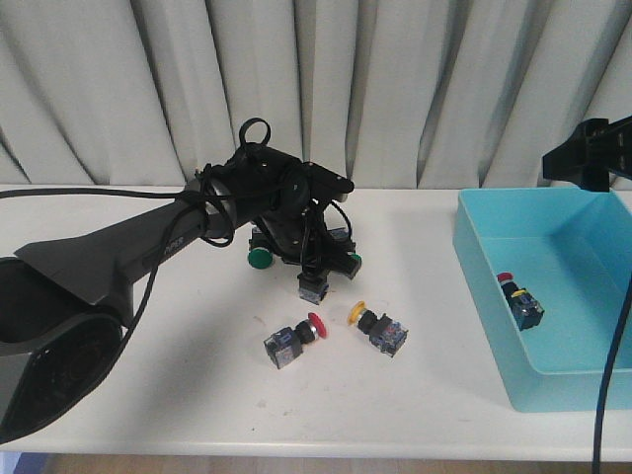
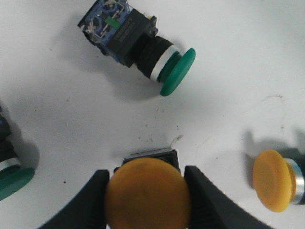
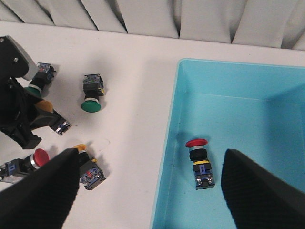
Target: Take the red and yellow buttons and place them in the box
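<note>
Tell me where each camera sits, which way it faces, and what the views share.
Front view: faces forward over the table toward the curtain; shows the left arm and the left gripper.
Left wrist view: looks down past the left gripper, shut on a yellow button.
Right wrist view: high on the right arm, looks down past the open right gripper at the box and table.
Shared: front and right wrist both show the red button in the box.
</note>
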Action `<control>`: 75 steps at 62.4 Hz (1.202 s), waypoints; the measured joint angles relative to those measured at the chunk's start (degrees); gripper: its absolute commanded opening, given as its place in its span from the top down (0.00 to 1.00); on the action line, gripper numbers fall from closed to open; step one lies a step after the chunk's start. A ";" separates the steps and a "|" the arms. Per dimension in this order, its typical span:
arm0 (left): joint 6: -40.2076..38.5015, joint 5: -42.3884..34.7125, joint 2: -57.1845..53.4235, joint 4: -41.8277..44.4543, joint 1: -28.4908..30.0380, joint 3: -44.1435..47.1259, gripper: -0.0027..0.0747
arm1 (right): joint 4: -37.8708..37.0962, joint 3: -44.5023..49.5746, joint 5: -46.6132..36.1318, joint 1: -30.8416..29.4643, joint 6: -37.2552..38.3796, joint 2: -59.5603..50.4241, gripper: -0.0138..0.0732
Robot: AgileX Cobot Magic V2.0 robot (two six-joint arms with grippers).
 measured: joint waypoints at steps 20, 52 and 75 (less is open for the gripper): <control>-0.37 1.85 -7.92 -0.47 0.00 0.05 0.97 | 3.45 0.00 0.07 6.35 -13.81 2.82 0.17; -0.65 11.95 -27.95 -5.73 0.00 -0.01 0.97 | 4.75 0.00 -3.27 23.18 -25.12 11.14 0.17; -0.67 14.05 -33.20 -11.92 0.00 2.44 0.97 | 11.69 0.00 -9.36 26.64 -32.45 11.14 0.17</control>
